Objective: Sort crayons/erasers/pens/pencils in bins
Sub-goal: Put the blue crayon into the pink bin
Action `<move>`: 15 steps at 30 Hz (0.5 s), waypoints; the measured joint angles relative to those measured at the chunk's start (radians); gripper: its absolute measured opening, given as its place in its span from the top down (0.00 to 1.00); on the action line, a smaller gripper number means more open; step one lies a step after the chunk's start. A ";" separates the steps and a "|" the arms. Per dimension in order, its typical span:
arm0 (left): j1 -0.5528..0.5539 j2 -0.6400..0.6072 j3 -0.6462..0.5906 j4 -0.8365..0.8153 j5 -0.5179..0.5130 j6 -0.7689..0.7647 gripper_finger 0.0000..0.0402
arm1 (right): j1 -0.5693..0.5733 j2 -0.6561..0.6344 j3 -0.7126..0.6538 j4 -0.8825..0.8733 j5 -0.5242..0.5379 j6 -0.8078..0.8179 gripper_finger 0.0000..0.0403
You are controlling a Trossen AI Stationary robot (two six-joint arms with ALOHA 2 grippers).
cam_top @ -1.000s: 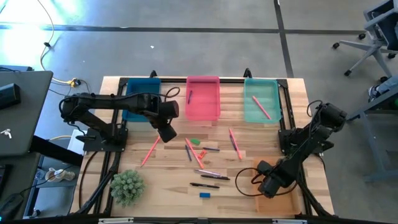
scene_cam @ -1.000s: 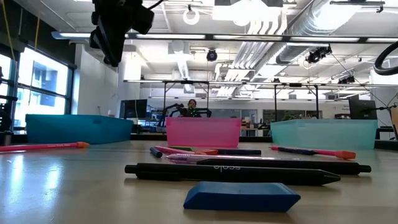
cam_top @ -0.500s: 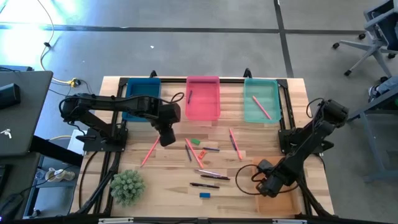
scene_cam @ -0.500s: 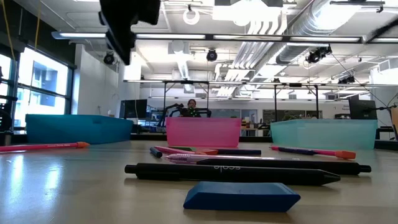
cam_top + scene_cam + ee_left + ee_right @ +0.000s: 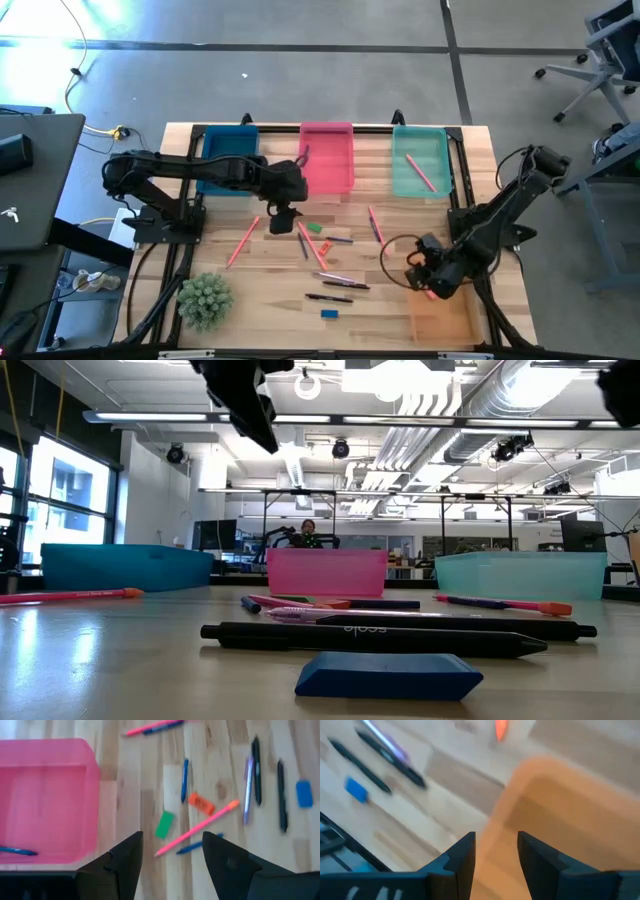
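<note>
Left gripper [image 5: 170, 862] jaws apart, holding nothing, hovering above the table. Just ahead of its fingers: green eraser [image 5: 164, 824], a salmon-pink stick [image 5: 197, 828], then the orange eraser [image 5: 200, 803]. Pink bin [image 5: 92, 795] just beside it, one pen [image 5: 17, 851] inside. Farther out: dark pens [image 5: 281, 795] and blue eraser [image 5: 303, 793]. Right gripper [image 5: 495, 857] also parted, empty, over the orange bin's edge [image 5: 507, 800]; blue eraser [image 5: 356, 789] and pens [image 5: 370, 762] lie beyond.

In the low view, the near black pen [image 5: 390, 637] carries pale lettering on its barrel [image 5: 365, 629], but the letters are too small to make out for sure. Nothing else has readable text.
</note>
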 joint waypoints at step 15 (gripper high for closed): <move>-0.047 0.164 0.003 0.039 0.003 0.126 0.53 | -0.255 -0.181 0.000 -0.143 0.059 -0.205 0.66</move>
